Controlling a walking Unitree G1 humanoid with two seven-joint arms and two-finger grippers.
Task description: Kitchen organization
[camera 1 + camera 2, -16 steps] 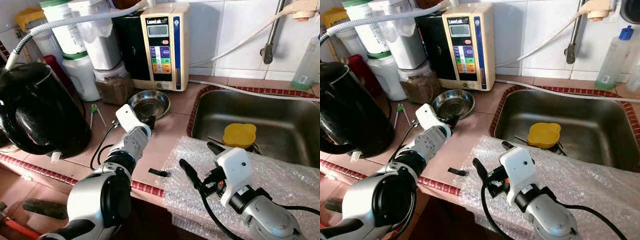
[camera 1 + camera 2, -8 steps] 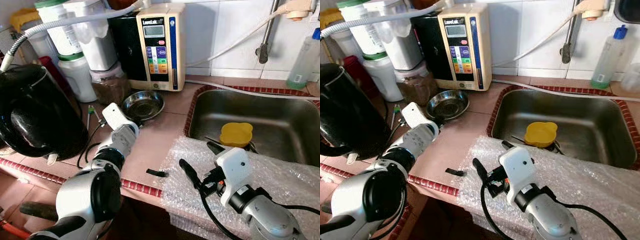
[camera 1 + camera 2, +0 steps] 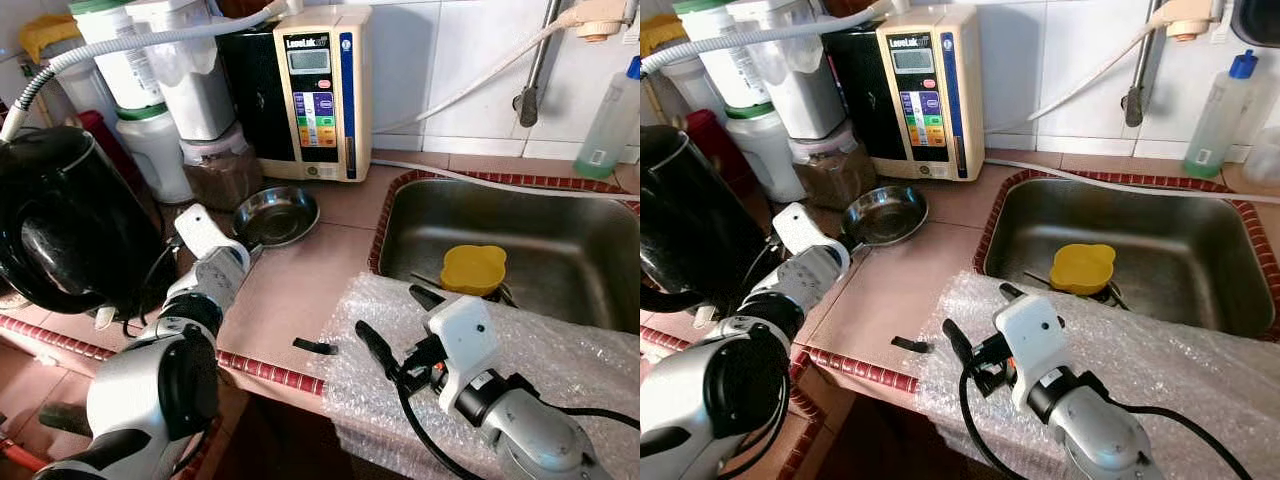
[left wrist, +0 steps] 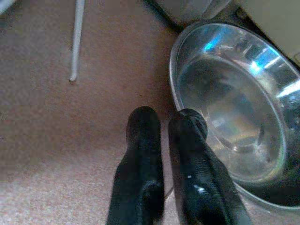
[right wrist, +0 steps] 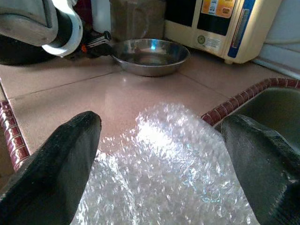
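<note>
A shallow steel bowl (image 3: 277, 214) stands on the tiled counter in front of the beige water purifier (image 3: 320, 90). My left gripper (image 4: 166, 124) reaches it from the left, its two black fingers shut on the near rim, one finger outside and one just inside. Over a sheet of bubble wrap (image 3: 560, 350) at the counter's front edge, my right gripper (image 3: 400, 325) stands open and holds nothing. The right wrist view looks across the wrap to the bowl (image 5: 150, 54).
A large black kettle (image 3: 65, 220) stands close to the left arm. Jars and canisters (image 3: 160, 150) crowd the back left. The steel sink (image 3: 540, 215) on the right holds a yellow lid (image 3: 475, 268). A small black scrap (image 3: 315, 347) lies near the counter edge.
The left gripper has pulled back to the left, and the steel bowl has slid left with it. The right gripper has stayed over the bubble wrap.
</note>
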